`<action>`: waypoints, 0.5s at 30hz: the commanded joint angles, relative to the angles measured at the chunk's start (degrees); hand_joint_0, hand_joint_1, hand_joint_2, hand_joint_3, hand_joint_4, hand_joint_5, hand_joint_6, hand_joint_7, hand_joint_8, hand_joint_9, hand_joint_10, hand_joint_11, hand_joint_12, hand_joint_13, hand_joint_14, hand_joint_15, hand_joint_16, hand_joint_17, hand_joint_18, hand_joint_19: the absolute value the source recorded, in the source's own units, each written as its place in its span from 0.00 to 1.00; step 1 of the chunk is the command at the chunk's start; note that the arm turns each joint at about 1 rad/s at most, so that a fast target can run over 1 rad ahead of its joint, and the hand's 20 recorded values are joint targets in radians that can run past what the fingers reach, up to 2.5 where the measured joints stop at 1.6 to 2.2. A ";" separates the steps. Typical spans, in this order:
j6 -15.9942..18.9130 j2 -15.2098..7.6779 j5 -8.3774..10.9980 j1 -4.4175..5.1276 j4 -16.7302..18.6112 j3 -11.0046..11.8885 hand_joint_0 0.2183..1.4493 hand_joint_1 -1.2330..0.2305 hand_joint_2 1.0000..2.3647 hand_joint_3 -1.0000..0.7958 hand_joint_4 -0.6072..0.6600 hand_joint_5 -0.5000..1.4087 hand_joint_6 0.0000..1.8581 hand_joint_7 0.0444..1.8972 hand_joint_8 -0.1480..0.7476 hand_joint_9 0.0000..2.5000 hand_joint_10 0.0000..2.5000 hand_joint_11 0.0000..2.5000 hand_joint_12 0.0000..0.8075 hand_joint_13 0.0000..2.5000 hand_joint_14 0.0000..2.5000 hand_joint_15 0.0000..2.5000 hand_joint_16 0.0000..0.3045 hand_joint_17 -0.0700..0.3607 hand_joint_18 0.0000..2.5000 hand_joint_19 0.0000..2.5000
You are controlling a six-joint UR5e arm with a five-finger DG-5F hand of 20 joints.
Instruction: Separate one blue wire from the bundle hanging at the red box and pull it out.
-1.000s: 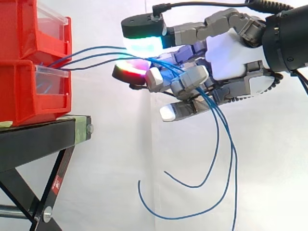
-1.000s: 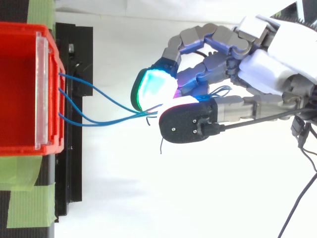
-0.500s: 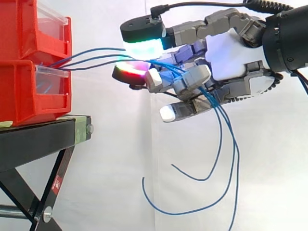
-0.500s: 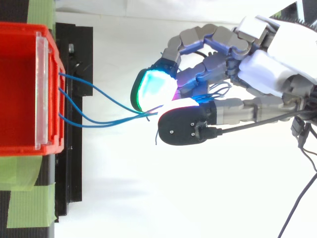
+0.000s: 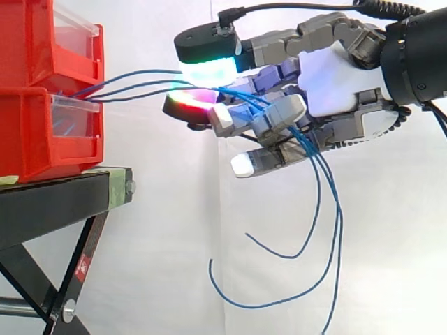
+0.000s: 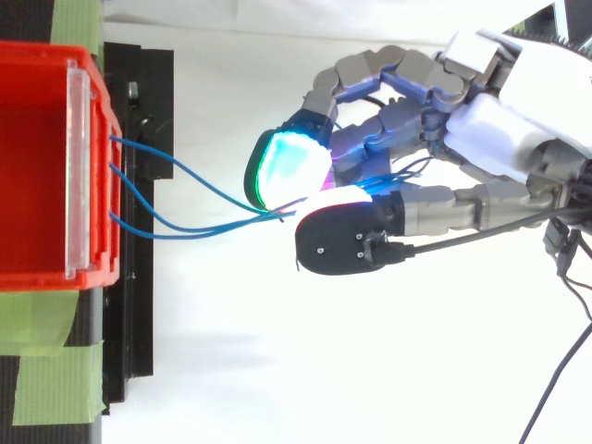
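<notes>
- The thin blue wires (image 6: pixel 208 228) leave the front of the stacked red plastic bins (image 5: pixel 42 132), which sit at the right edge of the black metal stand (image 5: pixel 63 199). They run nearly level through the air to the robot's hand (image 5: pixel 335 77), and their free tails hang in loose curves below the palm.
- Such wire is likely very light, limp and a little springy, with slick insulation. A pull on one strand could drag its neighbours along.
- The best hold looks to be on a single strand in the span between bins and hand, where the three fan apart.
- The fingers are curled, and two glowing pads (image 5: pixel 206 70) press together, pinching the wires where they converge. I cannot tell whether one strand or all of them sit in the pinch.
- The lower fingers bend across the trailing wires and touch them.
</notes>
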 commanded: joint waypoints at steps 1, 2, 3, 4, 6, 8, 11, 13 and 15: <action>0.00 0.00 0.00 0.00 0.00 0.02 0.37 0.19 0.00 0.56 0.57 0.14 0.51 0.45 0.56 0.32 0.00 0.57 0.60 0.26 0.52 0.52 0.21 0.49 0.29 0.26; 0.00 0.00 0.00 0.00 -0.09 -0.06 0.36 0.18 0.01 0.55 0.57 0.14 0.51 0.46 0.54 0.30 0.00 0.57 0.59 0.26 0.51 0.54 0.20 0.49 0.28 0.26; 0.00 0.00 0.00 0.00 -0.09 0.02 0.34 0.18 0.01 0.54 0.58 0.13 0.51 0.47 0.54 0.30 0.00 0.57 0.58 0.25 0.50 0.55 0.20 0.49 0.28 0.26; 0.00 0.00 0.00 0.00 -0.09 0.02 0.34 0.17 0.01 0.54 0.59 0.13 0.51 0.47 0.54 0.30 0.00 0.57 0.58 0.25 0.50 0.55 0.20 0.49 0.28 0.26; 0.00 0.00 0.00 0.00 -0.09 -0.06 0.33 0.17 0.01 0.51 0.60 0.13 0.50 0.47 0.54 0.29 0.00 0.58 0.57 0.25 0.49 0.55 0.20 0.49 0.27 0.26; 0.00 0.00 0.00 0.00 -0.09 -0.06 0.33 0.17 0.01 0.50 0.60 0.13 0.50 0.47 0.54 0.29 0.00 0.58 0.57 0.25 0.48 0.56 0.20 0.48 0.27 0.26; 0.00 0.00 0.00 0.00 -0.09 -0.06 0.32 0.18 0.01 0.48 0.59 0.13 0.50 0.48 0.51 0.29 0.00 0.58 0.53 0.25 0.43 0.59 0.19 0.46 0.26 0.27; 0.00 0.00 0.00 0.00 -0.09 -0.06 0.31 0.20 0.01 0.47 0.58 0.13 0.50 0.48 0.52 0.29 0.00 0.58 0.53 0.26 0.44 0.59 0.19 0.46 0.26 0.27; 0.00 0.00 0.00 0.00 -0.09 -0.06 0.28 0.25 0.01 0.44 0.58 0.13 0.50 0.47 0.52 0.31 0.00 0.57 0.54 0.26 0.45 0.58 0.19 0.46 0.26 0.28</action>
